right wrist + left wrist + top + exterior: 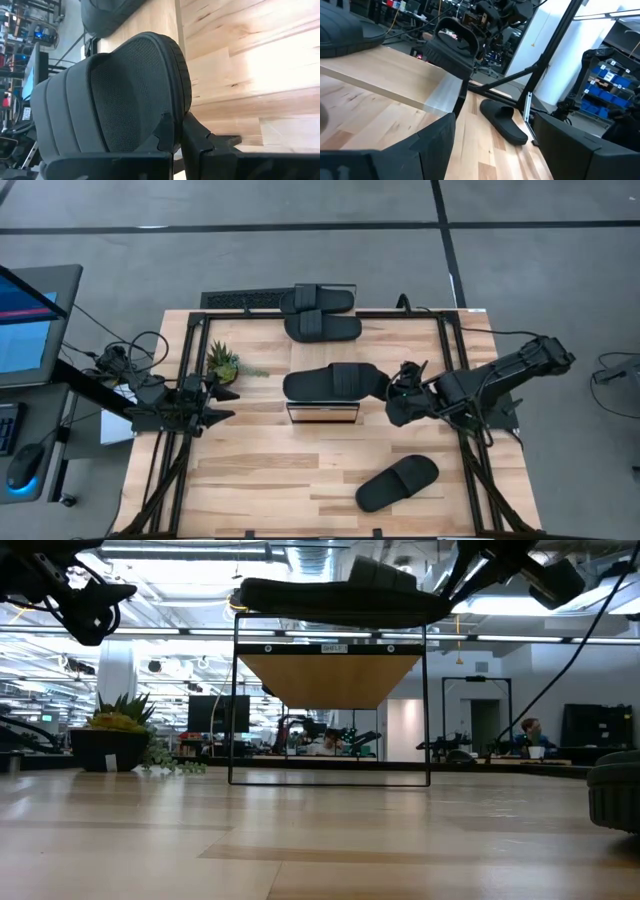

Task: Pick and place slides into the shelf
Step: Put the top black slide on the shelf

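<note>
My right gripper (393, 388) is shut on a black slide (335, 382), which hangs level just above the shelf (330, 680) at mid-table; in the low view the slide (340, 602) shows a little over the wood top. A second slide (397, 483) lies flat on the table near the right front. Two more slides (320, 300) (322, 328) lie side by side at the far edge. My left gripper (215, 408) waits open at the table's left, touching nothing. My right gripper pinches the sole's rim (175, 107) between its two fingers, at the end of the slide nearest the strap (60, 115). The fingers come from the table's right, slanting down, along the slide's length. The slide is level, strap up; whether it touches the shelf top I cannot tell.
A small potted plant (222, 363) stands on the table's left, near my left gripper. A dark metal frame (445, 350) runs round the table's edges. A monitor (30, 320) and a mouse stand off the table's left side. Bare wood lies in front of the shelf.
</note>
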Robot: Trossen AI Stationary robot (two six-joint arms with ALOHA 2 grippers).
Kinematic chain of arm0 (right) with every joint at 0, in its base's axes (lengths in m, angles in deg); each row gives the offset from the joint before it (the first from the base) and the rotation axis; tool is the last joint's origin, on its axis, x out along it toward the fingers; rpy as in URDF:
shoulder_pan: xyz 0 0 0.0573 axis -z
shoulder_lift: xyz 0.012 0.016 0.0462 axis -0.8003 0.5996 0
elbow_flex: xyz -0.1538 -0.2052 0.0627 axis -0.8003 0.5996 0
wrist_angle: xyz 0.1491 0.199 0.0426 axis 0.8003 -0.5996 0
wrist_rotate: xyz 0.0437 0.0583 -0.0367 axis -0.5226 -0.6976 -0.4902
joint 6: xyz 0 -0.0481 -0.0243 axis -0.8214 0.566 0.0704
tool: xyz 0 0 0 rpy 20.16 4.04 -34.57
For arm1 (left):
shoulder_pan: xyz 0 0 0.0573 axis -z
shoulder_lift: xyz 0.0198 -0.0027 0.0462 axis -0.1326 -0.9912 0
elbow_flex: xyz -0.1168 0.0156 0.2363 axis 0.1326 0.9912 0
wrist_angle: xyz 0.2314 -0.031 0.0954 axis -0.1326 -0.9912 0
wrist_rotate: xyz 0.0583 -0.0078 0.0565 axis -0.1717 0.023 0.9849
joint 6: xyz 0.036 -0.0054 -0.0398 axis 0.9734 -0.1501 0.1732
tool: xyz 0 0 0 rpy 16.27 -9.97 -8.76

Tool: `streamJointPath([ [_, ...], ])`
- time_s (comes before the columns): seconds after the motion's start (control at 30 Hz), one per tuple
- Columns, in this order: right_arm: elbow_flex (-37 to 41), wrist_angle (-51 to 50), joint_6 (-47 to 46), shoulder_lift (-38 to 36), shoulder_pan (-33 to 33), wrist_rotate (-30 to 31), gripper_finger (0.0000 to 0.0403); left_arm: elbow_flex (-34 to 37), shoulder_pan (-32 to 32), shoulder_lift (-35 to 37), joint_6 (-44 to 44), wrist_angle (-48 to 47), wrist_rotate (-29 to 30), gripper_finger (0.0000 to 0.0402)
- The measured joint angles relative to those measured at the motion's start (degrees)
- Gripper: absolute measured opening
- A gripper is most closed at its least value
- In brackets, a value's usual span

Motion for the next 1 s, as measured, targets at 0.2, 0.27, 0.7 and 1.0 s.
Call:
streamJointPath([
  [0.2,-0.01,-0.42,-0.85,1.05,-0.02,-0.25,0.0000,0.02,-0.01,0.01,-0.02,-0.02,-1.36,0.0258],
  [0.27,-0.03,-0.28,-0.95,1.78,0.00,-0.47,0.0000,0.02,-0.01,-0.01,-0.07,-0.02,-1.83,0.0258],
  [0.7,-0.02,-0.37,-1.39,2.16,0.02,-1.24,0.0000,0.01,0.00,0.01,-1.37,-0.02,-1.90,0.0258],
  [1.0,-0.02,-1.27,-1.38,2.16,0.13,-1.86,0.0000,0.02,-0.02,0.01,-1.37,-0.02,-1.90,0.0258],
])
